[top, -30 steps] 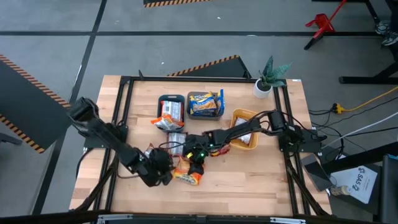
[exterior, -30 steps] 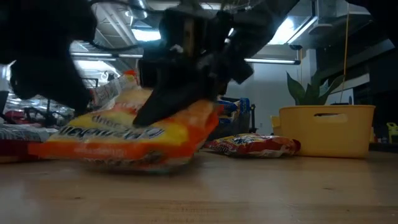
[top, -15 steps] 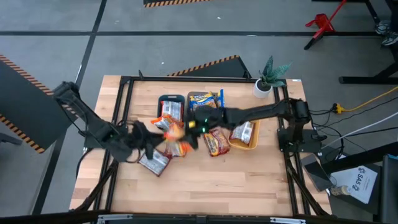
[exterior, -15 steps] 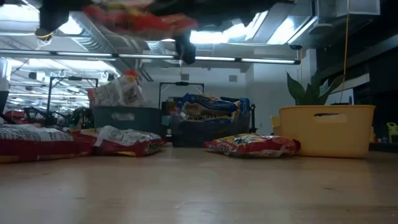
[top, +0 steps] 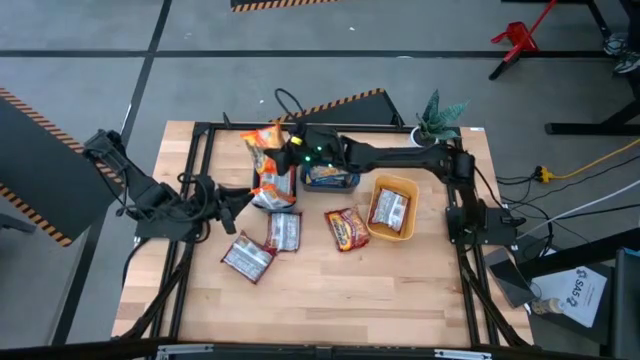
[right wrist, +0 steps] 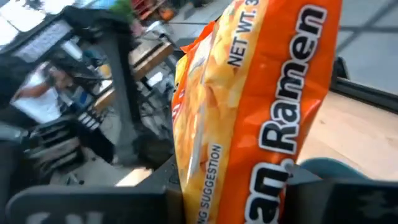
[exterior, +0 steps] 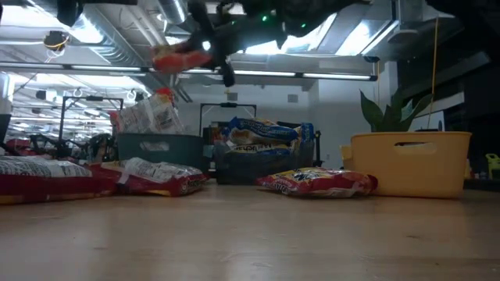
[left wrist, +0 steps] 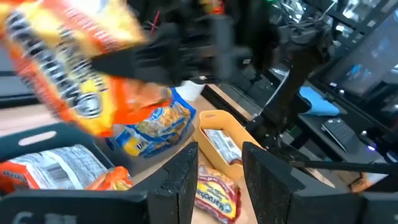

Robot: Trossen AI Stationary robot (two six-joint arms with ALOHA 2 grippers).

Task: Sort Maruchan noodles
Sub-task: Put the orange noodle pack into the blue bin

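High view: your right gripper point(top: 283, 152) is stretched across the far side of the table, clamped on an orange crinkly plastic ramen packet point(top: 266, 146) held in the air over the dark grey plastic tray point(top: 275, 170), which already has red-and-white packets in it. Beside that, the dark blue tray point(top: 330, 170) holds yellow-and-blue packets. The yellow plastic bin point(top: 393, 209) has one silvery-white packet inside. Loose on the wooden table point(top: 400, 290): a red packet point(top: 346, 228) just beside the bin, two silvery packets point(top: 283, 231) point(top: 248, 258) nearer the left arm. Your left gripper point(top: 228, 197) is raised high at the table's left edge, near the grey tray.

Low view: the orange packet point(exterior: 181, 58) hangs well above the table, pinched by the right gripper point(exterior: 211, 43). Grey tray point(exterior: 158, 147), blue tray and yellow bin point(exterior: 409, 162) stand in a row behind; red packet point(exterior: 316, 182) lies flat just beside the bin.

Left wrist view: left fingers point(left wrist: 183, 180) stand apart, nothing between them. Orange packet point(left wrist: 68, 68) is farther off, up above the grey tray.

Right wrist view: the orange packet point(right wrist: 249, 112) fills the frame, gripped between the right fingers point(right wrist: 311, 202) at its lower edge.
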